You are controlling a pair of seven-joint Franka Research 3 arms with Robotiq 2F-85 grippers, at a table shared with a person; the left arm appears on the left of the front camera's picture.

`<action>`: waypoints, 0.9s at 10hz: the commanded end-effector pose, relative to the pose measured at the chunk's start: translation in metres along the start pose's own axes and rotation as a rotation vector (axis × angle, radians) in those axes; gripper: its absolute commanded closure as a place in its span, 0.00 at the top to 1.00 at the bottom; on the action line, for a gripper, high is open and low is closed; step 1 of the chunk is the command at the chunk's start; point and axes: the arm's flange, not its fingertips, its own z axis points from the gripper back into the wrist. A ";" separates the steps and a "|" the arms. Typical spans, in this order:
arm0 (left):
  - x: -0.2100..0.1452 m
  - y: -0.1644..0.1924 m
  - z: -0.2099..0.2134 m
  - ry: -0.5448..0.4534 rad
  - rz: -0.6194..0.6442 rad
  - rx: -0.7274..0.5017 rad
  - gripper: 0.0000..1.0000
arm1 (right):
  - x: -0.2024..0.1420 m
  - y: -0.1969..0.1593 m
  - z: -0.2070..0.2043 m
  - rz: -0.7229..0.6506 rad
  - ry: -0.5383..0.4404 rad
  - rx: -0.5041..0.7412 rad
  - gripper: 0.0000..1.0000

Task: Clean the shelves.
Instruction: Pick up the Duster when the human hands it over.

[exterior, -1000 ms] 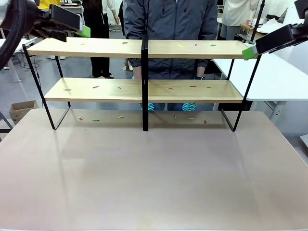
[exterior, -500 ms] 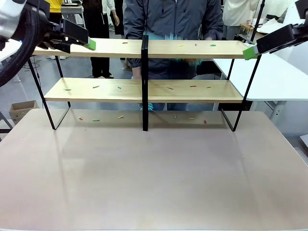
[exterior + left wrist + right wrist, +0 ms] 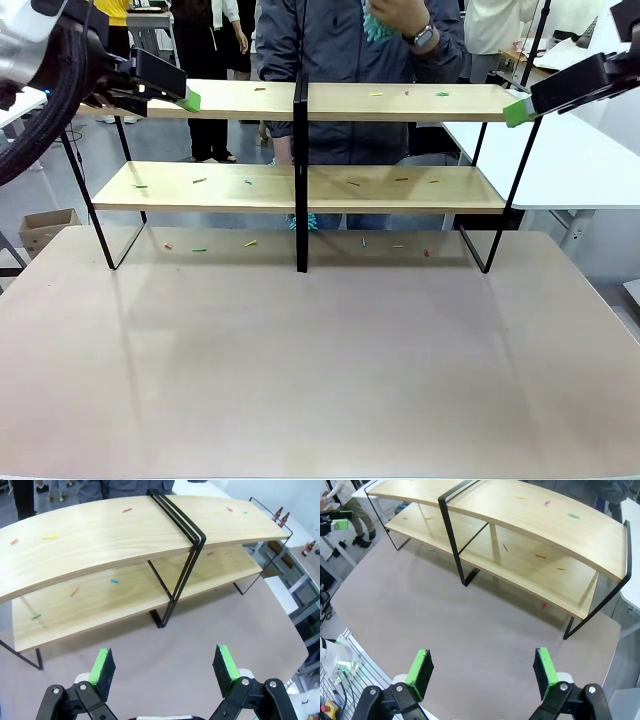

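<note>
Your left gripper (image 3: 189,98) hangs high at 10 o'clock in the front view, level with the left end of the top board of the shelves (image 3: 400,190). Its wrist view shows the jaws spread wide with nothing gripped, and the rack standing apart from them at 12 o'clock. Your right gripper (image 3: 516,108) sits at 2 o'clock, by the top board's right end. It is also spread wide and empty, looking down on the rack, which runs from 11 to 2 o'clock. The shelves stand on the far half of the table (image 3: 320,380), with small coloured bits (image 3: 376,95) scattered on both boards and beneath. At 12 o'clock, the person's hand (image 3: 400,14) holds something teal (image 3: 374,26) above the top board.
</note>
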 end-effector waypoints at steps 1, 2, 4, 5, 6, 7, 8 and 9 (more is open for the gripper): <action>0.001 -0.003 0.000 0.009 0.011 0.028 1.00 | 0.000 -0.004 -0.004 0.005 -0.007 0.018 1.00; 0.002 -0.003 0.000 0.011 0.008 0.030 1.00 | 0.000 -0.004 -0.005 0.001 -0.007 0.016 1.00; 0.001 -0.003 -0.001 0.012 0.008 0.034 1.00 | -0.001 -0.004 -0.005 0.001 -0.004 0.013 1.00; 0.001 -0.003 -0.002 0.013 0.007 0.034 1.00 | -0.001 -0.004 -0.005 0.003 -0.005 0.015 1.00; 0.001 -0.003 -0.002 0.014 0.006 0.035 1.00 | -0.001 -0.004 -0.006 0.004 -0.004 0.014 1.00; 0.001 -0.003 -0.002 0.015 0.005 0.038 1.00 | -0.001 -0.003 -0.006 0.005 -0.004 0.014 1.00; 0.001 -0.003 -0.003 0.019 0.004 0.041 1.00 | -0.001 -0.003 -0.006 0.005 -0.003 0.013 1.00; 0.002 -0.003 -0.004 0.023 0.000 0.045 1.00 | -0.001 -0.004 -0.006 0.003 -0.005 0.011 1.00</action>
